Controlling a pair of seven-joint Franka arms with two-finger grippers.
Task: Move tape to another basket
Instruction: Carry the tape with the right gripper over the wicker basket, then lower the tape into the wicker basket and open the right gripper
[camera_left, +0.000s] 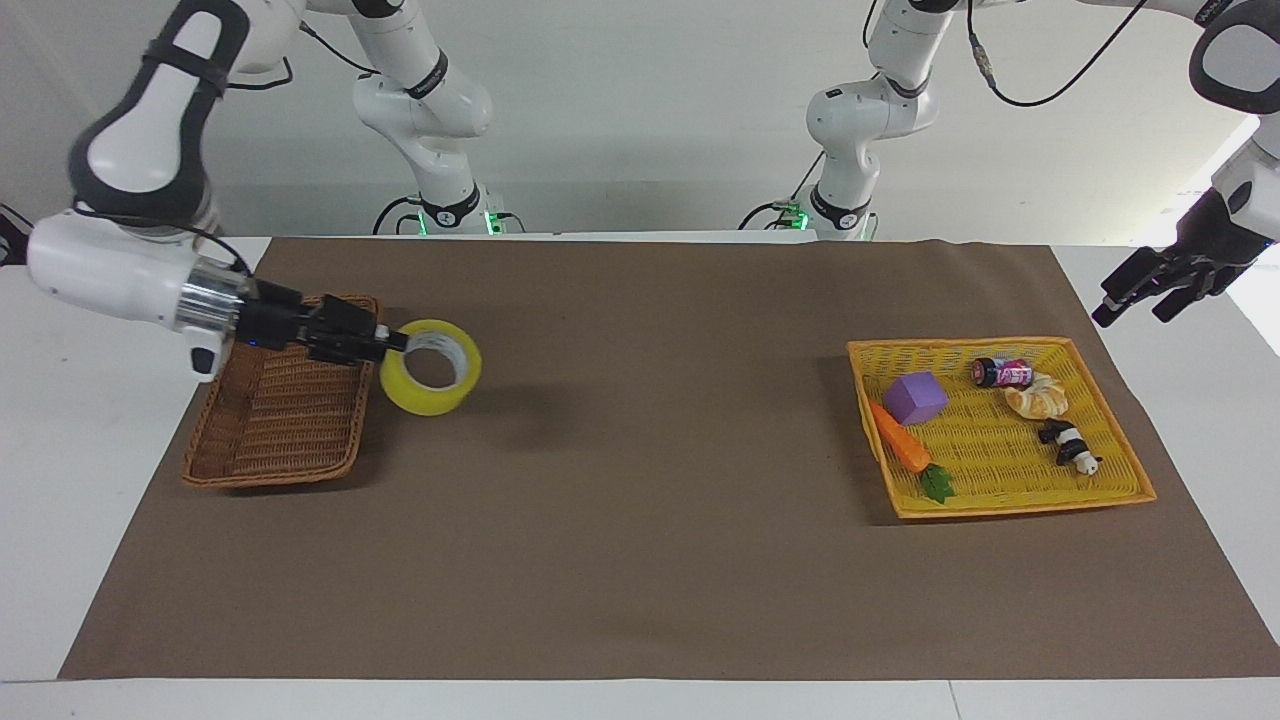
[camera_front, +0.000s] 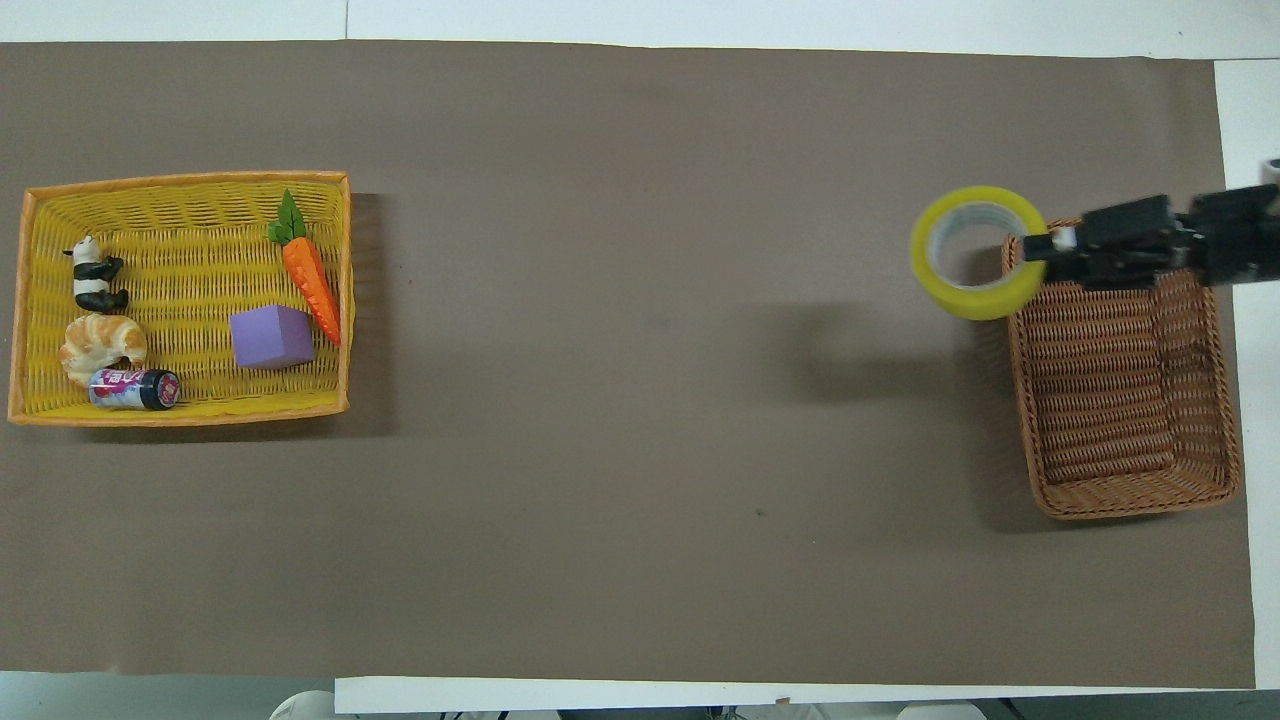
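My right gripper (camera_left: 395, 343) is shut on the rim of the yellow tape (camera_left: 432, 381) and holds it in the air. The roll hangs over the mat, just beside the brown wicker basket (camera_left: 285, 420) on the side toward the table's middle. The gripper's body is over the basket. In the overhead view the tape (camera_front: 975, 252) overlaps the corner of the brown basket (camera_front: 1120, 400), with the right gripper (camera_front: 1040, 245) over its rim. The basket is empty. My left gripper (camera_left: 1135, 305) is open and empty, raised over the white table at the left arm's end.
A bright yellow basket (camera_left: 1000, 343) stands toward the left arm's end of the mat. It holds a toy carrot (camera_left: 900, 440), a purple cube (camera_left: 915, 397), a small can (camera_left: 1003, 373), a croissant (camera_left: 1038, 398) and a panda figure (camera_left: 1068, 443).
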